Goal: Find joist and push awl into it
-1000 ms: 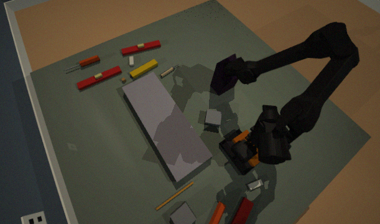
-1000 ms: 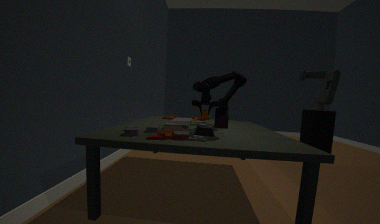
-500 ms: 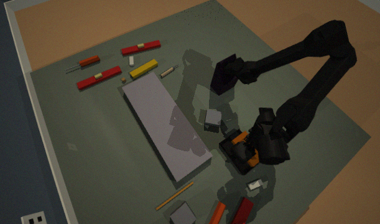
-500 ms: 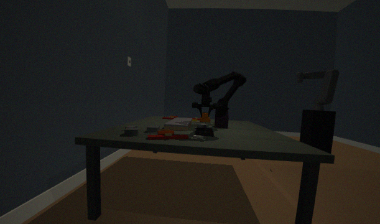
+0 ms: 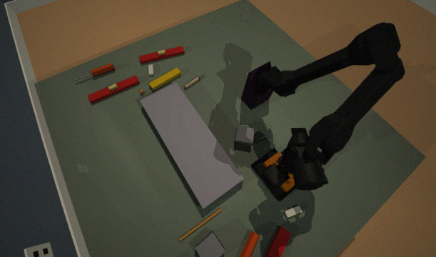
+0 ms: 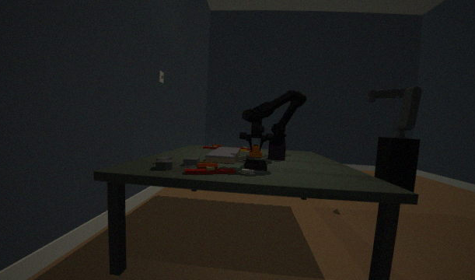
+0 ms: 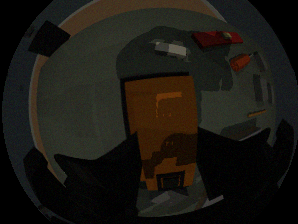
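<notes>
My gripper (image 5: 283, 170) (image 6: 256, 148) (image 7: 165, 129) points down, shut on the orange stud finder (image 5: 288, 183) (image 6: 256, 154) (image 7: 160, 115). The stud finder is over the black tray (image 5: 265, 183) (image 6: 255, 165), apparently just above it; contact cannot be told. In the top view the hand hides part of both. The pale grey floor panel (image 5: 189, 143) (image 6: 223, 155) lies left of the tray. A small tan-handled tool with a short thin tip, apparently the awl (image 5: 193, 83), lies beyond the panel's far end. No joist is visible.
A grey block (image 5: 244, 137) stands between panel and tray. A white piece (image 5: 292, 212) (image 7: 171, 48), a red level (image 5: 279, 240) (image 7: 217, 39) and an orange-handled tool (image 5: 250, 244) (image 7: 240, 62) lie near the tray. A pencil-like stick (image 5: 200, 225) lies by the panel; a yellow bar (image 5: 165, 78) lies beyond it.
</notes>
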Controlling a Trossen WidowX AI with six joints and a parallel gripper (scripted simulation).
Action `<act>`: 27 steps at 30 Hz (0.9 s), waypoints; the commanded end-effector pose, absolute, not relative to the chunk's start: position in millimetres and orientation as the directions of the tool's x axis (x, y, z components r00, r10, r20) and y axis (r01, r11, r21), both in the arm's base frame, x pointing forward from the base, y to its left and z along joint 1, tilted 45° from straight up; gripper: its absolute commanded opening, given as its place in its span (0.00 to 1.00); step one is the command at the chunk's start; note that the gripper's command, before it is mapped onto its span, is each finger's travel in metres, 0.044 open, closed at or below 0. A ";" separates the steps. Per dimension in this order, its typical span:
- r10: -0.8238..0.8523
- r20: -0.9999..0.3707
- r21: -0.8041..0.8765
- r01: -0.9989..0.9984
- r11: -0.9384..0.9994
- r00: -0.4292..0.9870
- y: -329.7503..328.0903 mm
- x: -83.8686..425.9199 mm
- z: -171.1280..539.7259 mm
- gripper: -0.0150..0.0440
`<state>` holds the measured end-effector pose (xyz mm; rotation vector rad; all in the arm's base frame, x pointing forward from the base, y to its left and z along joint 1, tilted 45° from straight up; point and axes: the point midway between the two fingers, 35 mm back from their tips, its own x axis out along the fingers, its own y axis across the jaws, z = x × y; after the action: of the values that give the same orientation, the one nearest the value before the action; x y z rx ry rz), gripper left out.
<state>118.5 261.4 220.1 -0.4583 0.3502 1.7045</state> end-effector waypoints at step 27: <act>0.868 -0.475 -0.019 -0.985 -0.174 -0.144 292.3 110.2 190.3 0.25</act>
<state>110.1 289.2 193.1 -0.4476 0.3453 1.7042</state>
